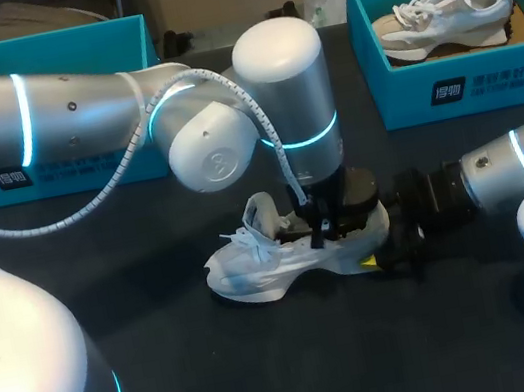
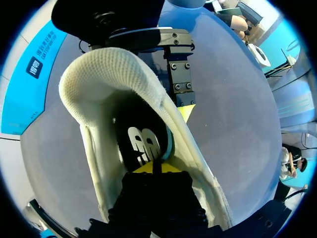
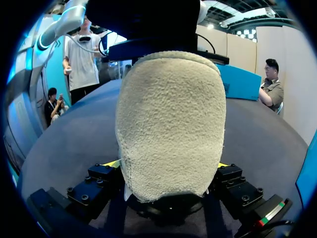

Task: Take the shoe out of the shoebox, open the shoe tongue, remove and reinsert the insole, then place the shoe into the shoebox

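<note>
Two shoeboxes (image 1: 42,42) (image 1: 466,84) sit behind the shoe (image 1: 273,260), right fingers (image 3: 96,181) clamping its heel (image 3: 171,124), left fingers (image 2: 141,167) pinching its insole (image 2: 141,141).

**White shoe (image 1: 255,268) upright, tongue (image 1: 263,211) raised**

The shoe stands on its sole in the middle of the table (image 1: 172,374), toe toward the left edge and laces loose. The right pincer (image 3: 168,166) clamps its fuzzy heel. A dark insole (image 2: 143,144) lies inside. An open teal shoebox (image 1: 53,45) sits at the far left corner. A second shoebox (image 1: 466,84) at the far right corner holds a second shoe (image 1: 444,17).
</note>
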{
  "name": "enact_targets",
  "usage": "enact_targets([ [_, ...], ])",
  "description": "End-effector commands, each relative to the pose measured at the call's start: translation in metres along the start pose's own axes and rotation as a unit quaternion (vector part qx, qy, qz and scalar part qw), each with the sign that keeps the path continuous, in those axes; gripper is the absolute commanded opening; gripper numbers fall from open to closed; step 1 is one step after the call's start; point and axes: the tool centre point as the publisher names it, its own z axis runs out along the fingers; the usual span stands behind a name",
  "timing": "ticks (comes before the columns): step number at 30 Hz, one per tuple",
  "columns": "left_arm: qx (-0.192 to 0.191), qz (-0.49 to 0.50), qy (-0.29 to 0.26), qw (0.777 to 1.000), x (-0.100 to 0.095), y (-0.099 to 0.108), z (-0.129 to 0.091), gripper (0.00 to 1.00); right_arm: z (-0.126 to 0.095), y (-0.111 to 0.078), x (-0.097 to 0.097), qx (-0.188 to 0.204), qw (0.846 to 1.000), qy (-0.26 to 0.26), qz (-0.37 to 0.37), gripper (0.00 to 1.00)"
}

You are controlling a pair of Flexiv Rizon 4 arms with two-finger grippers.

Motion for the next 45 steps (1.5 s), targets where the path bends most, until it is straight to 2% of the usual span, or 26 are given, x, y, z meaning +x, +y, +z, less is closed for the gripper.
enact_targets([
  [1,0.0,-0.004,-0.007,1.0,-0.005,0.009,-0.003,0.0,0.006,-0.001,0.001,0.002,1.0,-0.001,0.0,0.0],
  [12,0.023,-0.026,0.007,0.999,-0.006,0.018,-0.038,0.0,0.006,-0.001,0.001,0.002,1.0,-0.001,0.0,0.0],
  [23,0.051,-0.035,0.023,0.998,-0.001,0.024,-0.06,0.0,0.006,-0.001,0.001,0.002,1.0,-0.001,0.0,0.0],
  [37,0.098,-0.036,0.034,0.994,0.013,0.019,-0.082,0.0,0.006,-0.001,0.001,0.002,1.0,-0.001,0.0,0.0],
  [45,0.132,-0.025,0.028,0.991,0.016,0.005,-0.102,0.0,0.006,-0.001,0.001,0.002,1.0,-0.001,0.0,0.0],
])
